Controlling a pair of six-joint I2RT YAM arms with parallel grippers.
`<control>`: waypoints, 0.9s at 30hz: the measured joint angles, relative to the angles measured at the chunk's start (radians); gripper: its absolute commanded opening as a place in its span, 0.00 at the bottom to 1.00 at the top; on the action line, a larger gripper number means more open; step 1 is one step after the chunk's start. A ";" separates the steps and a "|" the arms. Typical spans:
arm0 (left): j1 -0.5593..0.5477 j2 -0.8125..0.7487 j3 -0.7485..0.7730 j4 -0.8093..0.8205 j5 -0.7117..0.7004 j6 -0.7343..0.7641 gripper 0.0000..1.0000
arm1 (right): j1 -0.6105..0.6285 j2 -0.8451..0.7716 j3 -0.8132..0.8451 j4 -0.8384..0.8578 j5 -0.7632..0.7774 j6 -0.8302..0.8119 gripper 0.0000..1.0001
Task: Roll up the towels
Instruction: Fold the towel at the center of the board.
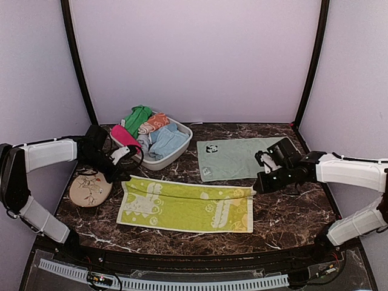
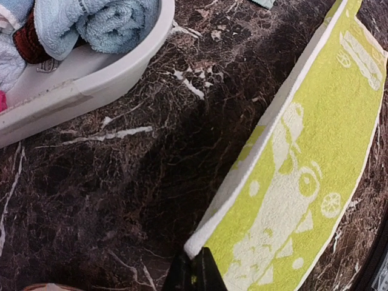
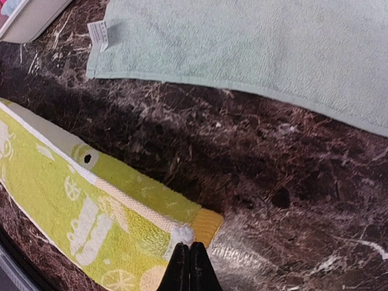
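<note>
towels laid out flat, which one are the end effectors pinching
The yellow-lime patterned towel: the left end effector and right end effector each pinch a corner. The pale mint towel lies untouched.

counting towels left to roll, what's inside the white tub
In the tub: a pink towel, a green one, an orange one, light blue ones. Whatever lies beneath them is hidden.

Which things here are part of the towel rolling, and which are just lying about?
For the job: lime towel; mint towel; towels in the basket.
Lying about: tan oval dish.
</note>
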 measured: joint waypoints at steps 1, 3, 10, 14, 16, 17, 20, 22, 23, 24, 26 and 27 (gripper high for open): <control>0.000 -0.011 -0.010 -0.007 0.003 0.006 0.02 | 0.015 -0.013 -0.015 -0.006 0.000 0.010 0.00; 0.000 -0.027 -0.031 -0.015 0.007 0.016 0.02 | 0.048 -0.041 -0.041 -0.026 0.003 0.035 0.00; 0.000 -0.062 -0.101 -0.040 0.027 0.033 0.03 | 0.146 -0.103 -0.076 -0.075 0.029 0.114 0.00; 0.000 -0.080 -0.138 -0.042 0.033 0.039 0.03 | 0.172 -0.134 -0.093 -0.106 0.048 0.155 0.00; 0.000 -0.095 -0.150 -0.043 0.033 0.040 0.03 | 0.179 -0.141 -0.094 -0.120 0.056 0.173 0.00; 0.000 -0.105 -0.155 -0.043 0.033 0.040 0.03 | 0.182 -0.142 -0.094 -0.125 0.062 0.182 0.00; 0.000 -0.138 -0.164 -0.043 0.033 0.045 0.03 | 0.204 -0.140 -0.094 -0.145 0.079 0.209 0.00; 0.000 -0.161 -0.169 -0.043 0.033 0.048 0.03 | 0.220 -0.139 -0.094 -0.154 0.090 0.220 0.00; 0.000 -0.171 -0.172 -0.043 0.034 0.051 0.04 | 0.227 -0.138 -0.094 -0.158 0.095 0.227 0.00; 0.000 -0.179 -0.175 -0.044 0.035 0.055 0.04 | 0.234 -0.138 -0.094 -0.163 0.098 0.234 0.00; 0.000 -0.193 -0.190 -0.044 0.040 0.062 0.05 | 0.243 -0.138 -0.094 -0.169 0.103 0.250 0.00; 0.000 -0.196 -0.200 -0.045 0.045 0.066 0.05 | 0.248 -0.138 -0.094 -0.171 0.104 0.253 0.00</control>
